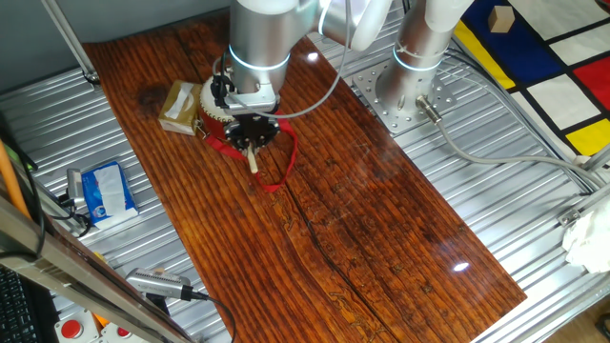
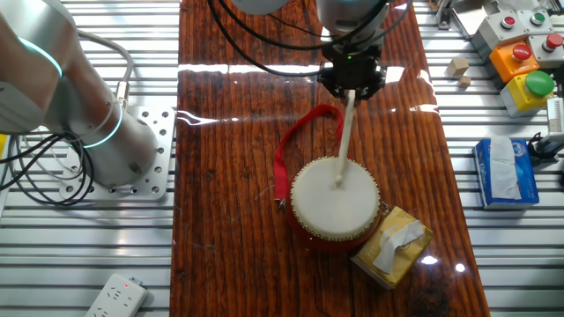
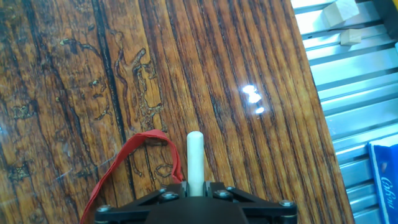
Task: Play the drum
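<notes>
The drum [image 2: 333,207], with a red barrel and cream skin, stands on the wooden board, its red strap [image 2: 284,150] looping off to one side. My gripper [image 2: 351,86] is shut on a thin light wooden stick [image 2: 345,132]. The stick slopes down and its tip rests on or just above the skin. In one fixed view my gripper [image 1: 252,140] hides most of the drum [image 1: 211,116], and the stick's end [image 1: 253,162] pokes out above the strap [image 1: 282,168]. In the hand view the stick [image 3: 195,155] stands between the jaws of my gripper [image 3: 196,188], with the strap [image 3: 121,167] beside it.
A tan cardboard box [image 2: 393,246] touches the drum. A blue tissue packet [image 2: 506,172], small wooden blocks [image 2: 458,67] and a button box [image 2: 522,60] lie off the board on the metal table. The arm's base [image 1: 410,84] stands beside the board.
</notes>
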